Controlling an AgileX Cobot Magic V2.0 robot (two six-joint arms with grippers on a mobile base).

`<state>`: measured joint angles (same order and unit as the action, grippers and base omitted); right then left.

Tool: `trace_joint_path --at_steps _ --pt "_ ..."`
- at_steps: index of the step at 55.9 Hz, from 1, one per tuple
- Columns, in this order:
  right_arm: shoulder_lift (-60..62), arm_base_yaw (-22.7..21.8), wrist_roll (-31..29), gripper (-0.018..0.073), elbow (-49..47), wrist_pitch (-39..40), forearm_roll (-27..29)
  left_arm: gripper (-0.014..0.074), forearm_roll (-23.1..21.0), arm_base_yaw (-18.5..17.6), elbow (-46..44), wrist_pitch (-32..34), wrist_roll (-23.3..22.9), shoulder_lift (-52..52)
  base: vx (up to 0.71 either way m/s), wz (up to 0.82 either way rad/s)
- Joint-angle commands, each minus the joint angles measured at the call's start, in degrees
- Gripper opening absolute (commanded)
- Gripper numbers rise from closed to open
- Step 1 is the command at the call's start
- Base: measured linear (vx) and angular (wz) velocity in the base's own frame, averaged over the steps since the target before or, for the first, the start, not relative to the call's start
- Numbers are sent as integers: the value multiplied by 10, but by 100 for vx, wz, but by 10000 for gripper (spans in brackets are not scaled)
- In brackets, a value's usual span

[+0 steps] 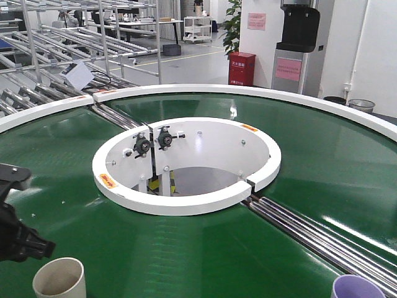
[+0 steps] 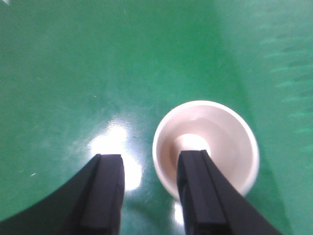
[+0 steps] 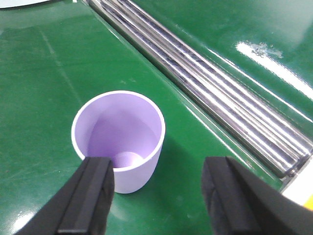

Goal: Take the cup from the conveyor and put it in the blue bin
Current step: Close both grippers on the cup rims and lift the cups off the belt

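The dark green conveyor (image 1: 322, 167) rings a white hub. A cream cup (image 1: 59, 279) stands on it at the front left, and shows from above in the left wrist view (image 2: 210, 142). My left gripper (image 2: 149, 169) is open above the belt, its right finger over the cup's mouth. Its black arm (image 1: 15, 236) is just left of the cup. A lilac cup (image 3: 120, 139) stands on the belt; its rim shows at the front right (image 1: 358, 287). My right gripper (image 3: 159, 178) is open short of it, the cup by the left finger. The blue bin is out of view.
Steel roller strips (image 1: 316, 233) cross the belt to the right of the lilac cup (image 3: 205, 83) and at the far left (image 1: 115, 115). The white inner rim (image 1: 186, 202) surrounds an open well. Metal racks (image 1: 74, 37) and a red box (image 1: 241, 68) stand beyond.
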<state>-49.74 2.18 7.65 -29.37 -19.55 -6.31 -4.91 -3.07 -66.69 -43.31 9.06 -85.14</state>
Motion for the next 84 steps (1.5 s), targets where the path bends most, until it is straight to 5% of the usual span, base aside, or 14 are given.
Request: trace_joint_path --at_steps 1,22,33,41,62,84 --pt "3 -1 0 466 -20 41 -8 407 -18 -3 -30 27 5 -24 0 0" --pt "1 -1 2 466 -20 42 -3 407 -23 -3 -31 33 4 -112 0 0" --pt "-43 -2 83 461 -82 -128 -2 385 -23 -3 -31 40 4 -113 0 0" --pt "-119 -2 102 461 -179 -258 -34 302 -23 -3 -31 44 4 -113 0 0" --pt "-312 -2 44 461 -383 -367 -37 -11 -24 -3 -31 36 3 -112 0 0" --pt "-424 -2 27 461 -400 -333 -24 -9 -32 -4 -31 42 3 -111 0 0"
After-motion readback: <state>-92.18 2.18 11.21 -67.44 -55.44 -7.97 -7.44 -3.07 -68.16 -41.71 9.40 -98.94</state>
